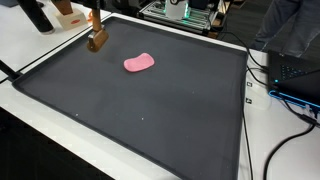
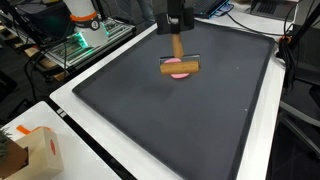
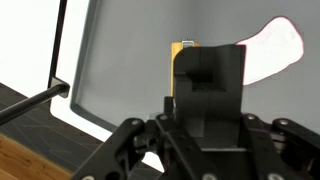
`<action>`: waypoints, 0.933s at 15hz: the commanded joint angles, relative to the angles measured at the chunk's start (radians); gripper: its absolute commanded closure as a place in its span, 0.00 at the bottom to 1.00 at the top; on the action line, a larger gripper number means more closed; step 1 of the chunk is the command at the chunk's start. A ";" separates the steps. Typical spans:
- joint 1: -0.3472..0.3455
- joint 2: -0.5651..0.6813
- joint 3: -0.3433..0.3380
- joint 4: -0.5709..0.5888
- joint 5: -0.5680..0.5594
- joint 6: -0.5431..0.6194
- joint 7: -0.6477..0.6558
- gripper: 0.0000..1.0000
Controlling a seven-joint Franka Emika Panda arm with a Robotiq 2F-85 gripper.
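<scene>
In an exterior view, the gripper [image 1: 92, 12] comes in at the top edge of the picture, mostly cut off. A wooden tool [image 1: 96, 40] hangs from it by a thin orange handle, its brown head close to a far corner of the dark mat [image 1: 150, 120]. A pink lump [image 1: 139, 63] lies flat on the mat, near the far edge and well apart from the tool on this side.

In an exterior view from across the room, the gripper [image 2: 177, 28] points straight down, fingers pinching the handle of the wooden tool [image 2: 181, 68]. The brown head lies crosswise and overlaps the pink lump [image 2: 181, 75] from here; I cannot tell whether they touch. Both sit towards the far edge of the mat [image 2: 180, 130]. A cardboard box [image 2: 30, 150] stands on the white table by the near corner.

In the wrist view, the black fingers [image 3: 208, 75] are pressed in on a strip of wood, the wooden tool [image 3: 182, 50]. The pink lump [image 3: 275, 45] shows at the upper right, beside the fingers, on the mat [image 3: 120, 60].
</scene>
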 commanded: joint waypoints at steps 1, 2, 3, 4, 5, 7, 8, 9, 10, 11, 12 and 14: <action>0.008 -0.112 0.010 -0.058 0.062 -0.079 -0.072 0.77; 0.013 -0.128 0.012 -0.059 0.090 -0.111 -0.106 0.77; 0.019 -0.140 0.015 -0.054 0.113 -0.150 -0.134 0.77; 0.026 -0.149 0.017 -0.048 0.139 -0.193 -0.167 0.77; 0.033 -0.156 0.019 -0.042 0.153 -0.229 -0.187 0.77; 0.048 -0.169 0.023 -0.033 0.179 -0.293 -0.235 0.77; 0.040 -0.133 0.019 -0.020 0.145 -0.246 -0.186 0.52; 0.046 -0.141 0.022 -0.020 0.153 -0.268 -0.200 0.52; 0.050 -0.145 0.023 -0.020 0.155 -0.275 -0.204 0.52; 0.052 -0.146 0.023 -0.020 0.155 -0.277 -0.206 0.52; 0.052 -0.146 0.023 -0.020 0.155 -0.277 -0.209 0.52; 0.052 -0.146 0.023 -0.020 0.155 -0.278 -0.214 0.52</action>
